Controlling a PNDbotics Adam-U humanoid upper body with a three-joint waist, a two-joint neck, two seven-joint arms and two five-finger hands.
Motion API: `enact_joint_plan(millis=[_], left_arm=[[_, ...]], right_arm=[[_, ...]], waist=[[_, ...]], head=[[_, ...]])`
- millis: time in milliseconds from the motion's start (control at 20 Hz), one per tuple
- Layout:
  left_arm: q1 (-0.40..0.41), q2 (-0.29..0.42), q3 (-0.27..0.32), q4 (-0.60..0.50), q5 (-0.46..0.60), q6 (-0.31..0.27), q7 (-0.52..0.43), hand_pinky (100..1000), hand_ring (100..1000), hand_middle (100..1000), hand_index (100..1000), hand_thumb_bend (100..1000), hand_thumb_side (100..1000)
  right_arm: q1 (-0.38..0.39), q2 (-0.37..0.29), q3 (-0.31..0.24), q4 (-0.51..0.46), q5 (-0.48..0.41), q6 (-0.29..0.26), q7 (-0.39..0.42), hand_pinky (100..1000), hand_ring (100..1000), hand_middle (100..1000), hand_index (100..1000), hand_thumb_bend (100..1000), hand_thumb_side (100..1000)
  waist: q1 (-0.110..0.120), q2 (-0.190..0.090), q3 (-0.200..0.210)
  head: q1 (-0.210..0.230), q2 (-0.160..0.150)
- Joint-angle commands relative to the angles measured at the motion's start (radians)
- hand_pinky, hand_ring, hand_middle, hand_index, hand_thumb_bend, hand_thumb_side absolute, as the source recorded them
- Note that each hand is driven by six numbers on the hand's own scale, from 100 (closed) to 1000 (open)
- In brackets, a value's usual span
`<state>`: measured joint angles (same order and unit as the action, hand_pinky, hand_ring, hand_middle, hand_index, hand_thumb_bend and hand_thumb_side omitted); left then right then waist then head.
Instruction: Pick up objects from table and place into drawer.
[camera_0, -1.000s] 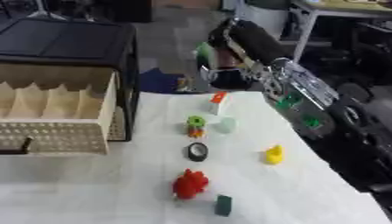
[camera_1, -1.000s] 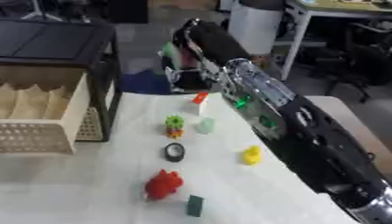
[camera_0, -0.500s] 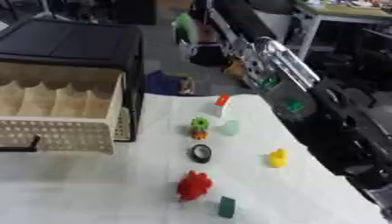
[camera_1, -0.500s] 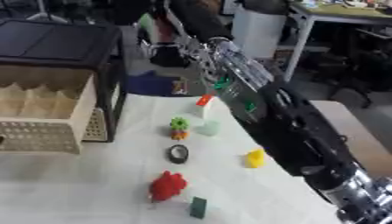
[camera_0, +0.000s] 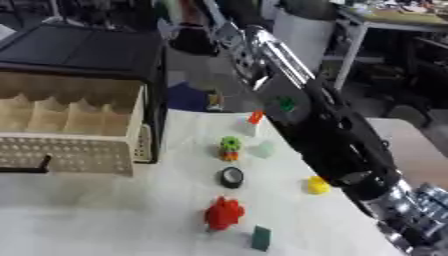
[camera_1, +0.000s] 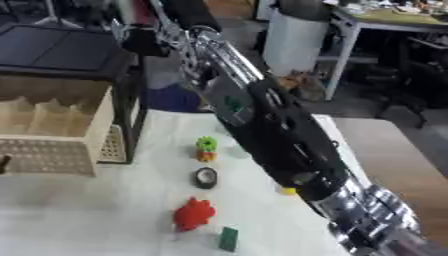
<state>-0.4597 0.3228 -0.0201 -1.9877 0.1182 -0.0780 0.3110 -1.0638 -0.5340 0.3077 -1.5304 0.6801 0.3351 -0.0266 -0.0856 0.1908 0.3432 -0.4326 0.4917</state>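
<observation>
The right arm (camera_0: 324, 125) is seen stretched from the lower right corner up toward 12 o'clock, reaching beyond the far edge of the white-covered table (camera_0: 105, 210). The right hand (camera_1: 144, 37) is only blurred at the top of the picture, and whether its fingers are curled or straight cannot be told. The left hand is not seen in either view.

The drawer (camera_0: 70, 125), a pale open tray with dividers and a perforated front, is found at 9 o'clock, projecting from a black cabinet (camera_0: 87, 47). On the table a loose row of small things is laid out: an orange-red piece (camera_0: 255, 117) at the far end, a green and orange toy (camera_0: 229, 148) with a pale green block (camera_0: 262, 149) just beside it at 3 o'clock, a black ring (camera_0: 231, 177) nearer, a yellow piece (camera_0: 318, 185) touching the arm's edge, a red spiky toy (camera_0: 224, 213), and a dark green block (camera_0: 260, 238) at 6 o'clock.
</observation>
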Motion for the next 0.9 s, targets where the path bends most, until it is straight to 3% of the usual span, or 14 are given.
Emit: enact_joint_plan(millis=[50,450,900], left_arm=[[-0.027,0.005,0.013,-0.012,-0.003,-0.019,0.015,600,570,655,874,100,1000],[-0.066,0.001,0.008,-0.012,-0.020,-0.081,0.055,602,582,658,871,100,1000],[-0.081,-0.001,0.005,-0.012,-0.019,-0.095,0.069,602,586,658,869,100,1000]], right_arm=[[-0.029,0.008,-0.013,0.015,0.009,-0.004,-0.028,258,426,422,308,100,234],[-0.039,0.037,0.004,0.051,0.002,-0.018,-0.090,258,427,424,307,100,226],[-0.047,0.063,0.022,0.084,0.004,-0.035,-0.087,256,424,423,305,100,236]], waist=[[0.007,-0.014,0.008],[0.004,0.000,0.048],[-0.008,0.000,0.072]], head=[[-0.022,-0.004],[-0.069,-0.016],[-0.089,-0.013]])
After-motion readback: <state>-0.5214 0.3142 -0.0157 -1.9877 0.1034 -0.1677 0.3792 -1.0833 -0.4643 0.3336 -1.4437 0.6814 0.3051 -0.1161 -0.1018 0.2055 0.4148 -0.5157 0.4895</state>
